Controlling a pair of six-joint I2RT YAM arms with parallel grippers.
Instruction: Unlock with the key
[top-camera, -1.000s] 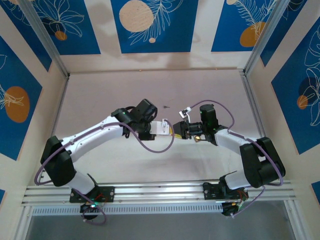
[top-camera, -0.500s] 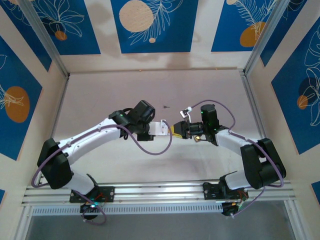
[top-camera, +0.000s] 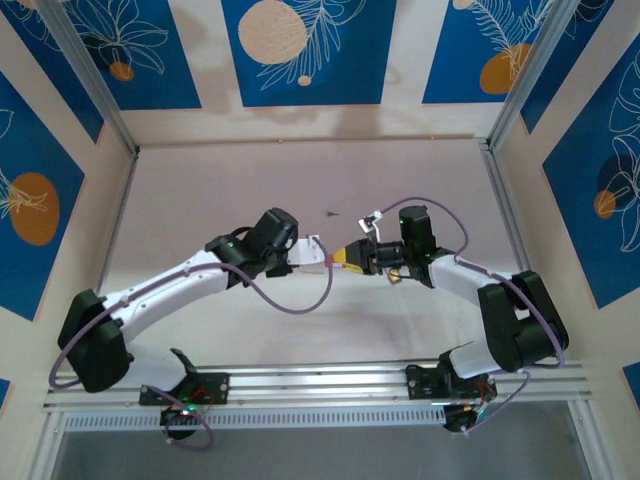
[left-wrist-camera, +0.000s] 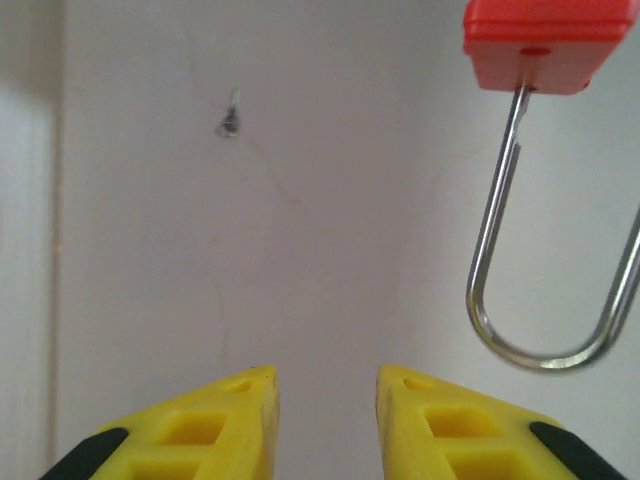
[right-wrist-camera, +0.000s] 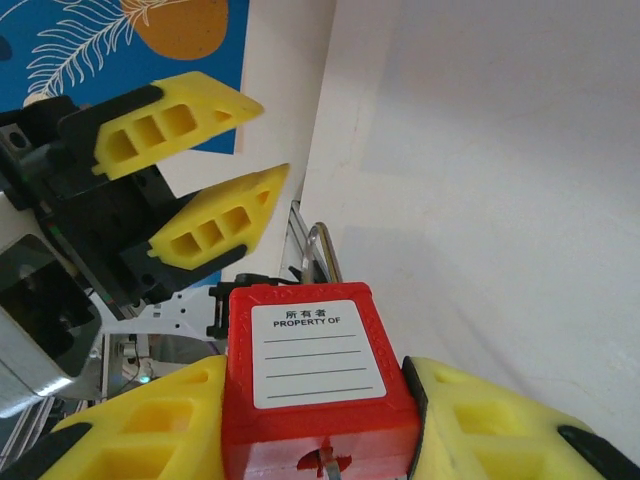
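While my right gripper (right-wrist-camera: 315, 405) clamps the red padlock (right-wrist-camera: 316, 350), the lock's bottom edge is cut off. My left gripper (left-wrist-camera: 327, 385) stands parted and empty.

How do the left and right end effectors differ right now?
The left end effector is open with nothing between its fingers; the right end effector is shut on the red padlock. The left sits apart from the shackle, touching nothing; the right presses the padlock's body from both sides. Both have yellow fingers.
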